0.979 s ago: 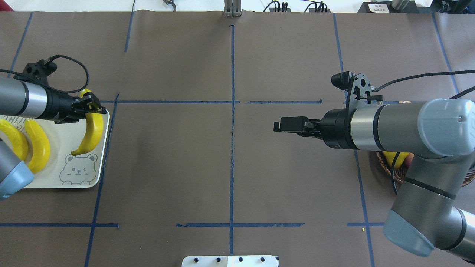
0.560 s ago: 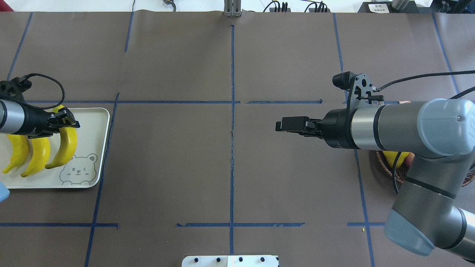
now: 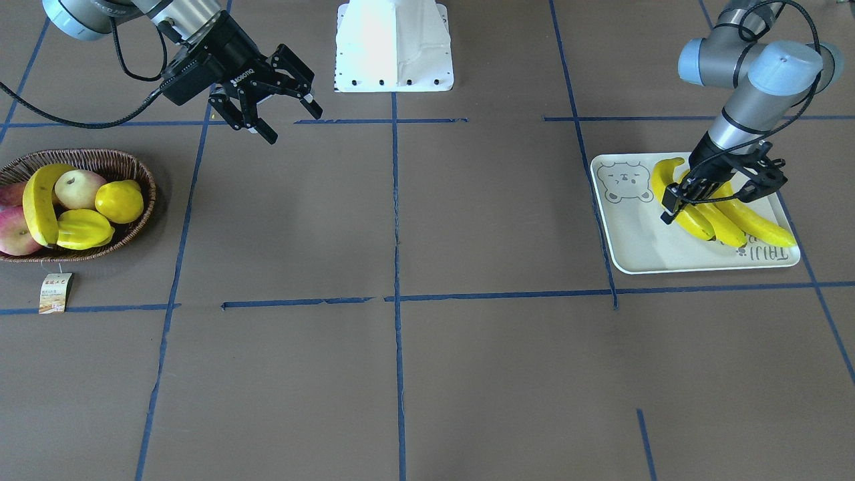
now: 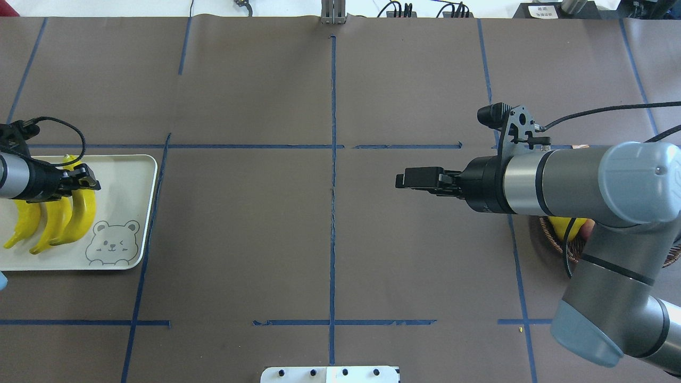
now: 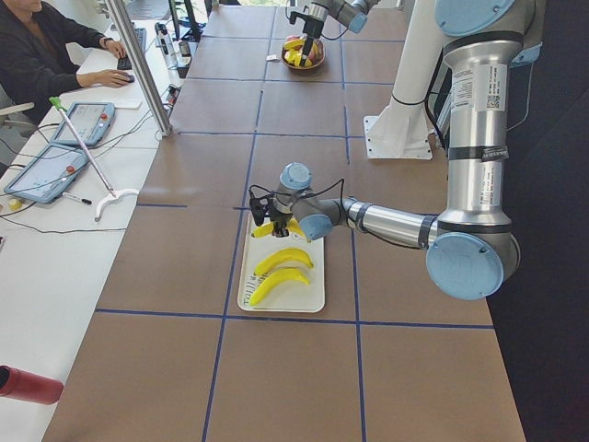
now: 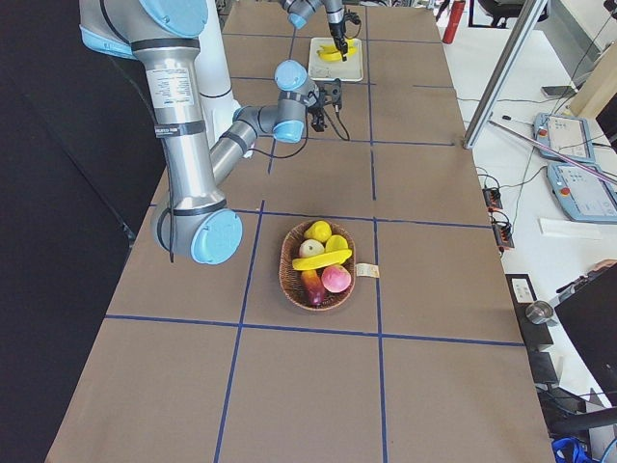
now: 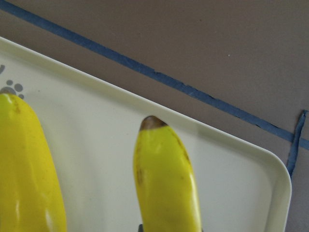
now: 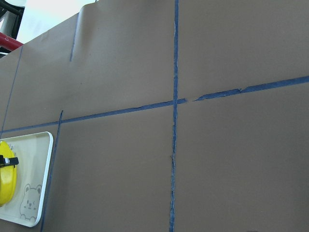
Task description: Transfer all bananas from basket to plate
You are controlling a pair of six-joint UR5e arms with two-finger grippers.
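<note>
- Counter (image 4: 330,239) — brown covering with a blue tape grid; carries all items below.
- Plate (image 4: 127,170) — directly under the left fingers (image 4: 90,183), well apart from the right fingers (image 3: 308,103).
- Basket (image 3: 127,160) — off to the side of the right fingers, away from the plate; holds a fourth banana (image 3: 37,204) lying across other fruit (image 3: 117,200).
- Two bananas (image 4: 24,223) — flat on the plate, just beside the left fingers.
- Third banana (image 4: 82,213) — pinched near one end by the left fingers, low on the plate, close against its neighbour.
- Right fingers — spread, holding nothing, above bare counter.
</note>
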